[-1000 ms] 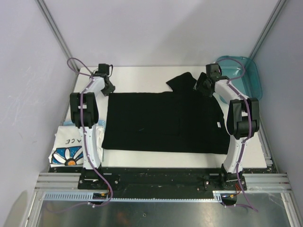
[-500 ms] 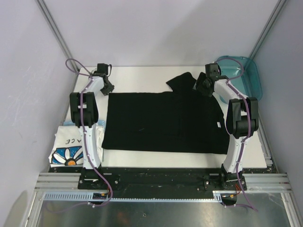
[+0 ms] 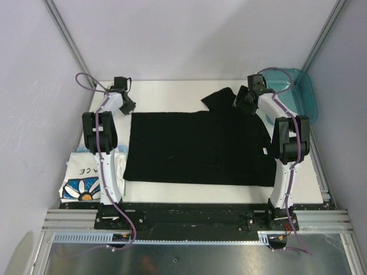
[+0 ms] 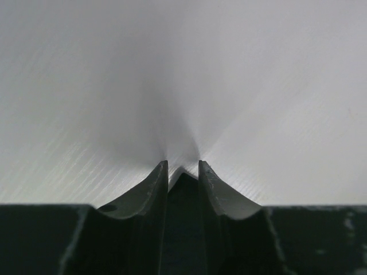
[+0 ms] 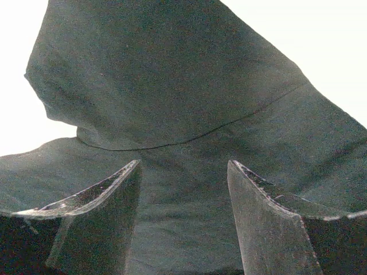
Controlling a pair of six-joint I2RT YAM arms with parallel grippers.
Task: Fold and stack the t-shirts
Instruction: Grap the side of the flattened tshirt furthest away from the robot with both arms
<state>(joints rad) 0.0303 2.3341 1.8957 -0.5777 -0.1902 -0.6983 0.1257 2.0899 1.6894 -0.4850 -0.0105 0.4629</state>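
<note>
Hovering over black tee [image 5: 172, 86], R hand [image 5: 183, 163] spread

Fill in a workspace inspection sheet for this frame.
Surface: white table, bare at the far edge.
Job's things: black t-shirt spread flat mid-table, far sleeve rumpled; white t-shirt at near-left corner, partly behind left arm.
Clutter: teal bin at far-right corner.
Grippers: left gripper narrowly open, empty, at the black t-shirt's far-left corner; right gripper open over that sleeve.
Cables: purple cables run along both arms.
Surroundings: pale walls, metal rail along near edge.
</note>
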